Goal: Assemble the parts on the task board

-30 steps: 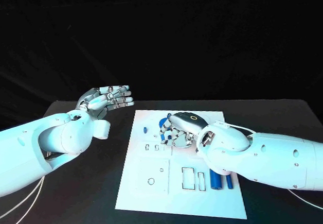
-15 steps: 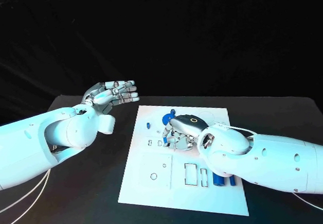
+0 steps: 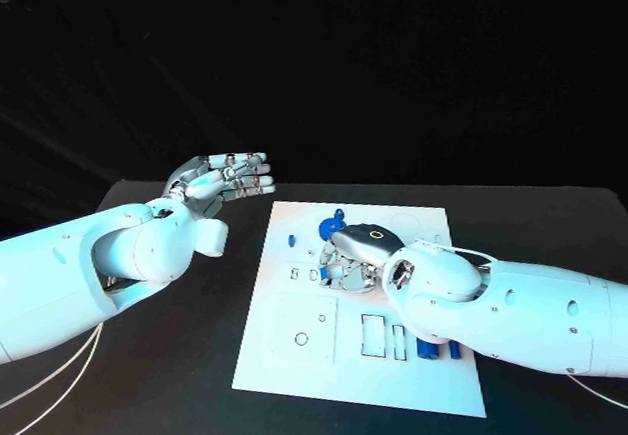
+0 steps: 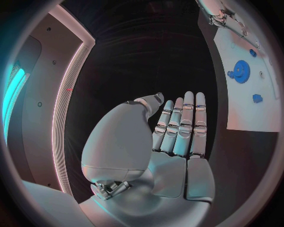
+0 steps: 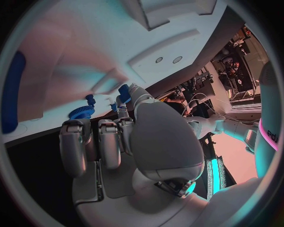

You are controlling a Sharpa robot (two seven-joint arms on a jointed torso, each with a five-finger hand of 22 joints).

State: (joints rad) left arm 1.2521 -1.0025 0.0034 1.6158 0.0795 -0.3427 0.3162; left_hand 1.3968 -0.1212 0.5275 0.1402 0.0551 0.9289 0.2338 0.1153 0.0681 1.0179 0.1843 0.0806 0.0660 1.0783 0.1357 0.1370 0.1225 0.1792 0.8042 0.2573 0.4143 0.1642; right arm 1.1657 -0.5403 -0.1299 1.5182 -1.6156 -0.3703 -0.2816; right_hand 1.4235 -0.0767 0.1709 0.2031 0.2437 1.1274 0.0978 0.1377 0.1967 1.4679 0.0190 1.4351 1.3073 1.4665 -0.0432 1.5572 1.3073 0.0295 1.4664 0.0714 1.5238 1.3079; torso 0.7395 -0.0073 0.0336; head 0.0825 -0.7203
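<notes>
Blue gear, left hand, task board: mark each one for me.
Blue gear (image 4: 241,71), left wrist view, on its toothed disc.
Left hand (image 3: 225,181), head view, on the middle of the raised hand.
Task board (image 3: 288,365), head view, on a bare white part near its front left corner.

I see the black table (image 3: 546,216) under everything, its dark top reaching to both sides of the head view. The white task board (image 3: 303,364) lies flat on it, about in the middle (slightly skewed to the table's edges). Pale cables (image 3: 37,387) trail across the table's left side.
</notes>
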